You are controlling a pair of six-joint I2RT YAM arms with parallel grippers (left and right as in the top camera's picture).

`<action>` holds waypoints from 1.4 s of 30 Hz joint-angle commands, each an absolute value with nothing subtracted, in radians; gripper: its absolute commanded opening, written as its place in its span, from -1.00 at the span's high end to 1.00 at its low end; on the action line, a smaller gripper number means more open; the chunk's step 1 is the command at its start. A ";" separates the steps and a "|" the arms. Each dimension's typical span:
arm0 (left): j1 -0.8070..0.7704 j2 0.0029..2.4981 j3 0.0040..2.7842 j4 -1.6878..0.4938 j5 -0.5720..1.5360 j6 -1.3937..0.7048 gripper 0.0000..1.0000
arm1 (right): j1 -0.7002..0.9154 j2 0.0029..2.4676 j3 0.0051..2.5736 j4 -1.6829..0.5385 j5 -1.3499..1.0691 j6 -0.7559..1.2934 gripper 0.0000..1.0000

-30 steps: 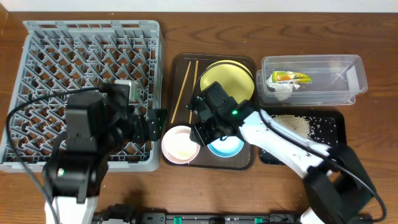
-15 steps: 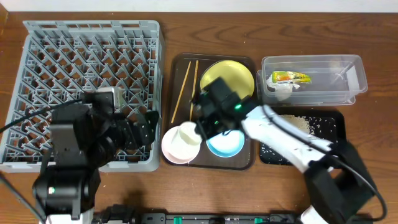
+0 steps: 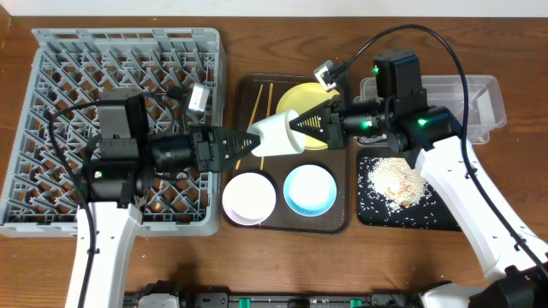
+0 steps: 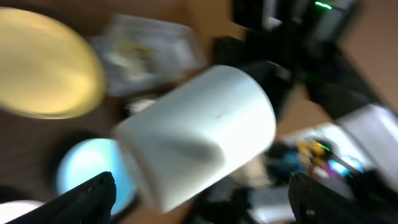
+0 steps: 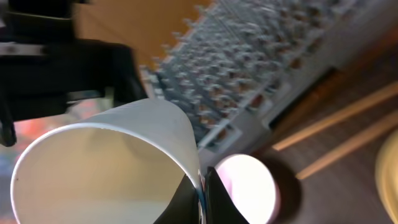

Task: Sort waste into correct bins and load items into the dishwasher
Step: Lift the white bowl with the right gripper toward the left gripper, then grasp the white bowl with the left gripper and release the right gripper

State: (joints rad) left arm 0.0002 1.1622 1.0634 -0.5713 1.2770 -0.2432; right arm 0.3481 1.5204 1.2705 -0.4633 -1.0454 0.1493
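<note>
small white cup (image 3: 276, 137) was up in the air over the brown tray (image 3: 280, 219), right claw (image 3: 296, 127) pinched on its rim, left claw (image 3: 249, 144) spread wide by its base

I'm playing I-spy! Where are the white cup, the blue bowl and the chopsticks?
white cup (image 3: 274, 137), overhead view, on its side wall.
blue bowl (image 3: 309, 190), overhead view, middle of its inside.
chopsticks (image 3: 254, 104), overhead view, upper part of the left stick.

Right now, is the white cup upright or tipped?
Tipped sideways: the white cup is in the air, its rim pinched by the right tool.
</note>
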 commanded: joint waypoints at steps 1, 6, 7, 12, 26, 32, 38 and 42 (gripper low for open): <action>0.005 1.172 1.085 -0.563 1.528 -0.249 -0.78 | 0.352 1.518 1.280 -0.419 -1.198 0.190 0.98; 0.005 1.167 1.085 -0.563 1.542 -0.249 -0.77 | 0.373 1.518 1.280 -0.316 -1.232 0.246 0.98; 0.004 1.167 1.085 -0.562 1.554 -0.249 -0.77 | 0.373 1.518 1.280 -0.294 -1.232 0.263 0.98; 0.003 1.167 1.085 -0.562 1.563 -0.249 -0.77 | 0.386 1.519 1.280 -0.252 -1.232 0.292 0.98; 0.003 1.167 1.085 -0.567 1.563 -0.246 -0.79 | 0.344 1.518 1.280 -0.144 -1.345 0.377 0.98; 0.004 1.167 1.085 -0.565 1.559 -0.245 -0.79 | 0.337 1.518 1.280 -0.145 -1.382 0.381 0.98; 0.003 1.167 1.085 -0.565 1.559 -0.245 -0.80 | 0.344 1.518 1.280 -0.144 -1.396 0.381 0.98; 0.003 1.167 1.085 -0.550 1.560 -0.246 -0.80 | 0.384 1.519 1.280 -0.142 -1.399 0.377 0.98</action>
State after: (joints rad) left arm 0.0048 1.1713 1.0634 -0.5594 1.5391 -0.2581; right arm 0.3523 1.5211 1.2705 -0.1444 -1.3643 0.3679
